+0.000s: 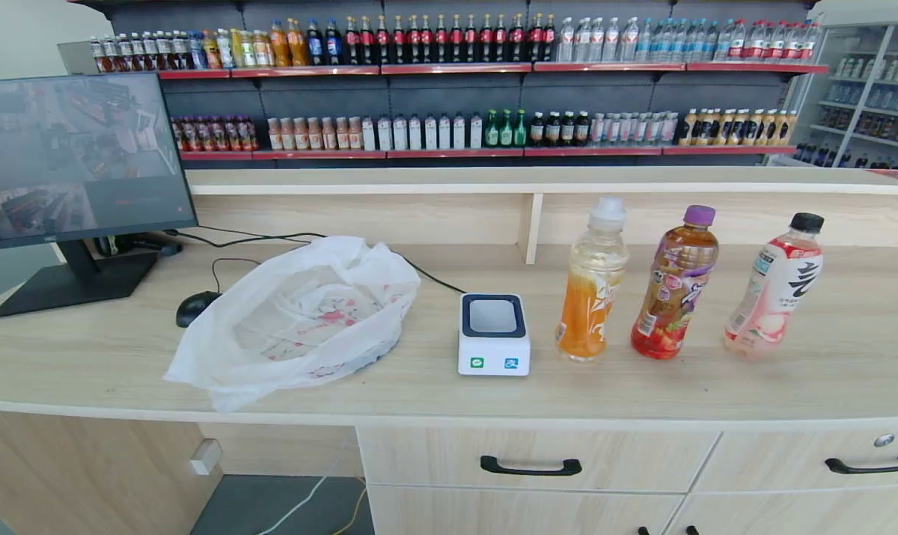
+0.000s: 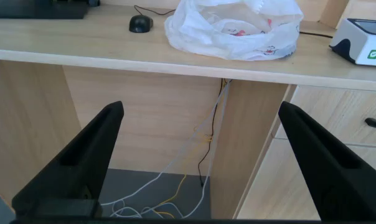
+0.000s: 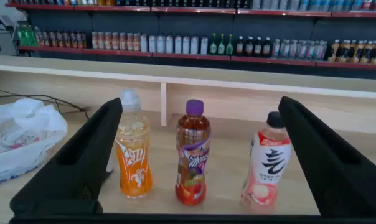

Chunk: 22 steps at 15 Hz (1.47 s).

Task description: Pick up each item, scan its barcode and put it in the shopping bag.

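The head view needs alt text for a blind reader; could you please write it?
An orange bottle, a red bottle and a pink bottle stand in a row on a counter, right of a white scanner. A shopping bag lies left of it, near a mouse and monitor.

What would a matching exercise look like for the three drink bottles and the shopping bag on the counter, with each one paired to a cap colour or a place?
Column one:
1. orange bottle
2. middle bottle
3. pink bottle
4. shopping bag

Column two:
A. black cap
B. white cap
C. purple cap
D. lies to the left of the scanner

Pairs: 1-B, 2-C, 3-A, 4-D
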Motion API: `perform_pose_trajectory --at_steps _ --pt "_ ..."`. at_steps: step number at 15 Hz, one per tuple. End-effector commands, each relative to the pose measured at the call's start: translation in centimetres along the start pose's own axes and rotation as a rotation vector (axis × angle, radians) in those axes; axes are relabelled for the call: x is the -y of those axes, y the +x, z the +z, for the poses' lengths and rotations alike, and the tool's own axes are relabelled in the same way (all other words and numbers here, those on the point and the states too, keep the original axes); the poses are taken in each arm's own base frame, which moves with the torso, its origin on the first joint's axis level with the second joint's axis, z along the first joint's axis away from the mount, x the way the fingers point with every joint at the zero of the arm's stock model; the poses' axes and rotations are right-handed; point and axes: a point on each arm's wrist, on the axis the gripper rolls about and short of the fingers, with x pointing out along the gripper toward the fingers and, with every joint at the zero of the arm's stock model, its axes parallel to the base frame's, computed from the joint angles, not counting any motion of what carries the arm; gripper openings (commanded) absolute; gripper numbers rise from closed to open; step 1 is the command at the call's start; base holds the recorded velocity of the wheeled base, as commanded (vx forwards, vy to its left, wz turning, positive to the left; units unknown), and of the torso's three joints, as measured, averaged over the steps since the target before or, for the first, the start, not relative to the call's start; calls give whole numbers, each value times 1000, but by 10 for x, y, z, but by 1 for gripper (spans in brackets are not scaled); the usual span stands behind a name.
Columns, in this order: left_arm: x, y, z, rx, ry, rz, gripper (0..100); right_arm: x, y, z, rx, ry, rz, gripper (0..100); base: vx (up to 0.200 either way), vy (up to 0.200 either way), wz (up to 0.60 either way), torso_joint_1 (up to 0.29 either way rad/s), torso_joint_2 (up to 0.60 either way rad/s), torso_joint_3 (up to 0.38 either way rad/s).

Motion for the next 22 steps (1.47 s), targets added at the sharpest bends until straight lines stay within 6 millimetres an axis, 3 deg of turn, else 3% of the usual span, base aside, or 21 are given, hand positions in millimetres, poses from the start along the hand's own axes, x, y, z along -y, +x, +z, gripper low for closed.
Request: perform_pose_trajectory --at_steps 1,3,5,8,13,17,22 --pt "0 0 0 0 -1 -1 100 -15 76 -56 -46 4 63 100 0 0 0 0 0 0" --pt "0 0 0 1 -1 -1 100 -30 95 -65 47 18 99 100 0 0 0 0 0 0" --pt "0 0 0 1 -1 -1 100 -45 101 -68 135 28 121 100 0 0 0 0 0 0" --pt "0 0 0 1 1 -1 100 -64 89 -74 119 36 160 100 0 0 0 0 0 0" --pt "0 0 0 1 1 -1 100 -75 64 -104 -20 -30 220 100 0 0 0 0 0 0" --pt "0 0 0 0 -1 1 100 -108 62 -118 -100 25 265 100 0 0 0 0 0 0" --pt "0 0 0 1 -1 -1 100 -119 71 -141 -187 103 163 100 0 0 0 0 0 0"
